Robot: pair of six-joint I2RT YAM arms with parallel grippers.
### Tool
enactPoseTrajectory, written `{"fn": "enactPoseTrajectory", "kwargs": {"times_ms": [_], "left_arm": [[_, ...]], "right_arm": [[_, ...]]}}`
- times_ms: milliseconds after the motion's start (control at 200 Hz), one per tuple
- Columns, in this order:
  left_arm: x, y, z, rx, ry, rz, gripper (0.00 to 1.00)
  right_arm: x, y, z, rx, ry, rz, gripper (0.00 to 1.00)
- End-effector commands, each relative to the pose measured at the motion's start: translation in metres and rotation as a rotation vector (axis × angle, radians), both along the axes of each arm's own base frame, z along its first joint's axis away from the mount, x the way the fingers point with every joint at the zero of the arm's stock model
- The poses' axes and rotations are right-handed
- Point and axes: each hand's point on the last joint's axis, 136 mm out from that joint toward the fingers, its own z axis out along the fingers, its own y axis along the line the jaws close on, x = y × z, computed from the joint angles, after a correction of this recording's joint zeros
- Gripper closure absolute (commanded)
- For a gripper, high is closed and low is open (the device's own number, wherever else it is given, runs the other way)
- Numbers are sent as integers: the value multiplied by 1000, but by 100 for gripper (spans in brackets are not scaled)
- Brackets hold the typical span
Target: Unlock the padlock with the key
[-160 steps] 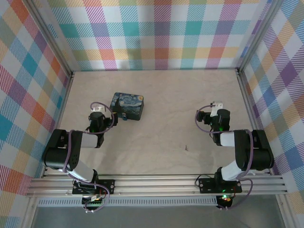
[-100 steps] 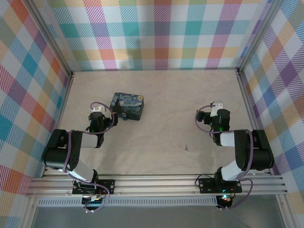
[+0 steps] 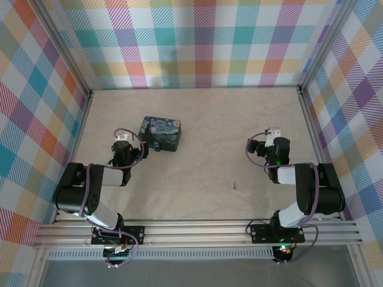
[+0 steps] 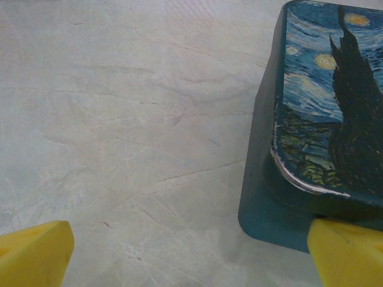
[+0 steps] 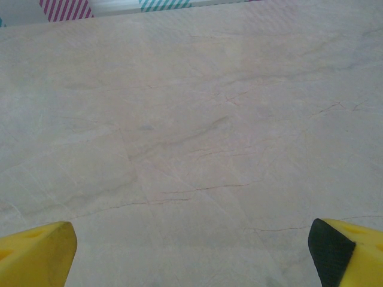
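Note:
The padlock [image 3: 156,147] is a tiny blue thing at the near edge of the starry-night box [image 3: 160,133]. The key [image 3: 234,187] is a dark speck on the bare table, nearer the right arm. My left gripper [image 3: 123,142] sits just left of the box, open, its yellow fingertips [image 4: 33,254] wide apart over bare table. In the left wrist view the box's corner [image 4: 323,119] stands close by the right-hand finger. My right gripper [image 3: 274,142] is open too, well beyond the key, with nothing between its fingers [image 5: 36,251].
Plaid walls close the table on three sides, with metal posts [image 3: 84,113] at the back corners. A metal rail [image 3: 197,230] carries both arm bases along the near edge. The beige table [image 3: 227,125] lies between the arms.

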Motion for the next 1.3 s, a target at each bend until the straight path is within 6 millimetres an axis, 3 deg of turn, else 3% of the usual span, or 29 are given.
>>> {"fn": "enactPoseTrajectory", "kwargs": {"times_ms": [0, 95, 370, 570, 740, 920, 1145, 1295], "left_arm": [[12, 3, 17, -2, -66, -1, 0], [5, 6, 24, 0, -100, 19, 0], [-25, 24, 92, -40, -215, 137, 0], [-40, 23, 126, -279, -194, 220, 0], [-43, -3, 139, -476, -150, 144, 0], [-47, -38, 127, -626, 6, 77, 0], [-63, -113, 112, -700, 158, -124, 0], [-66, -163, 109, -719, 182, -232, 1]], "right_arm": [[10, 0, 13, -12, -54, 20, 0], [9, 1, 13, -11, -53, 20, 0], [9, -5, 22, -8, -53, -17, 0], [0, -10, 46, 46, 78, -75, 0], [-22, 2, 59, 194, 233, -88, 0], [-57, 25, 57, 368, 437, -82, 3], [-101, 67, 40, 340, 607, -21, 16], [-142, 102, 20, 261, 733, 46, 21]]}}
